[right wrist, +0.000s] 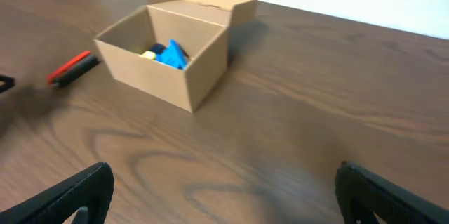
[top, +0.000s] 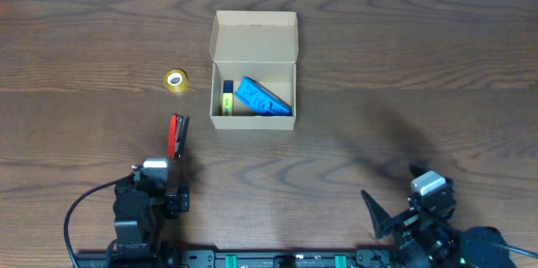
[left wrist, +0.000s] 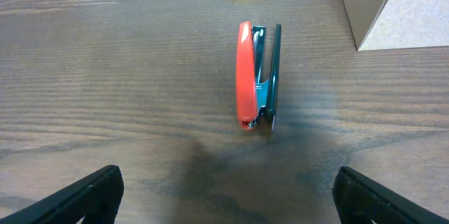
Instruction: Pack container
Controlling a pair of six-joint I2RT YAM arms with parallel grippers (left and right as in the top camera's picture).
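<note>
Table [top: 403, 66]: dark brown wood grain, with a pale strip along its far edge.

Container [top: 252, 122]: tan cardboard box standing upright on the table, far of centre and slightly left of the middle. The hinged lid [top: 255, 34] is open and folded back on the far side, inner face up. Neither gripper touches the box.

Left gripper [left wrist: 228, 185]: low at the near left of the table. In the left wrist view both fingers sit at the bottom corners, spread wide, with bare table between them. It holds nothing.

Right gripper [right wrist: 224, 185]: at the near right, well apart from the box. Its fingers are likewise spread wide in its own view and hold nothing. It faces the box from the near-right side.

Stapler [top: 177, 134]: red top over a dark base, lying on the table just beyond the left gripper, long axis running near to far. It lies left of and nearer than the box, not touching it.

Blue packet [top: 262, 98]: flat, inside the box, lying diagonally across the centre and right part of the floor. It reaches toward the near right corner.

Tape roll [top: 176, 81]: small, yellowish, translucent, flat on the table left of the box and farther out than the stapler. It is apart from both.

Small yellow-and-dark item [top: 227, 97]: inside the box against the left wall, beside the packet. Its type cannot be told.
</note>
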